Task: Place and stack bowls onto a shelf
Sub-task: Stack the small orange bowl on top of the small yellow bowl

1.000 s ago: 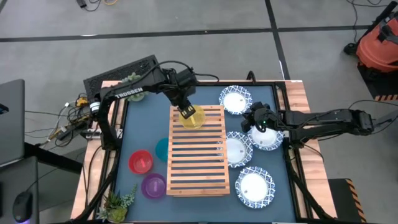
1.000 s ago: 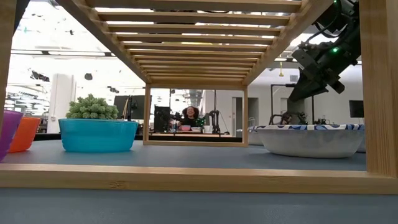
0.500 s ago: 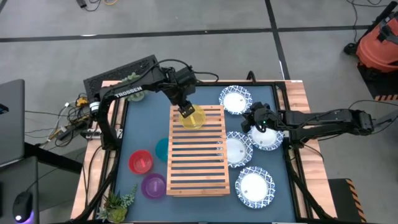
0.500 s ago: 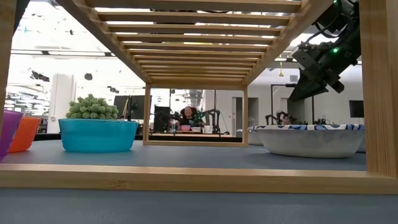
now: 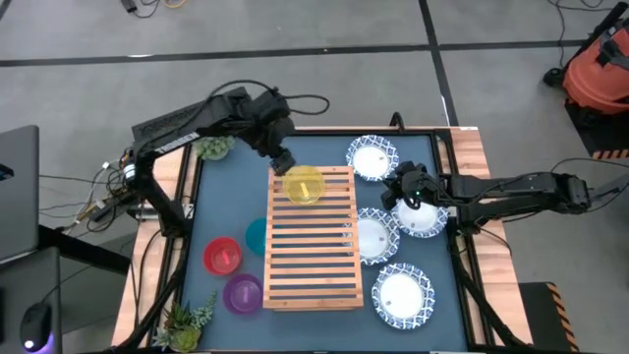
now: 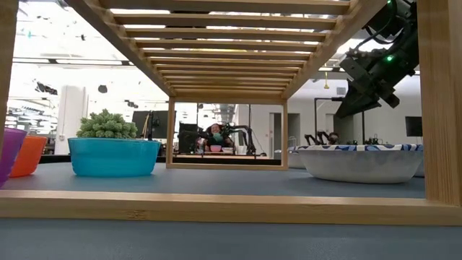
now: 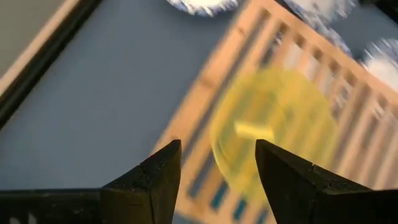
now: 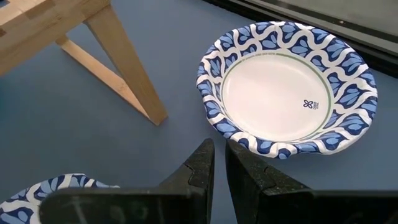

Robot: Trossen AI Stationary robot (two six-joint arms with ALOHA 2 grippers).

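Observation:
The yellow bowl (image 5: 304,184) stands upright on the far end of the light-wood slatted shelf (image 5: 314,258). My left gripper (image 5: 278,160) hovers open and empty just beyond the shelf's far left corner; in the left wrist view (image 7: 217,149) the bowl (image 7: 273,130) shows past its fingers. The teal bowl (image 5: 257,236) sits on the table, half under the shelf's left edge. The red bowl (image 5: 222,256) and purple bowl (image 5: 242,293) stand left of the shelf. Several white blue-rimmed dishes (image 5: 371,157) (image 5: 401,293) lie right of the shelf. My right gripper (image 8: 219,152) is shut above the table between two dishes.
Potted plants stand at the table's far left (image 5: 211,147) and near left corner (image 5: 187,320). The shelf's leg (image 8: 112,56) stands close to my right gripper. A dish (image 6: 361,162) and the teal bowl (image 6: 114,157) sit under the shelf's edges. A person shows far behind the table.
My left gripper has drawn back from the yellow bowl, up and toward the table's far left corner. The bowl stays upright where it was on the shelf's far end.

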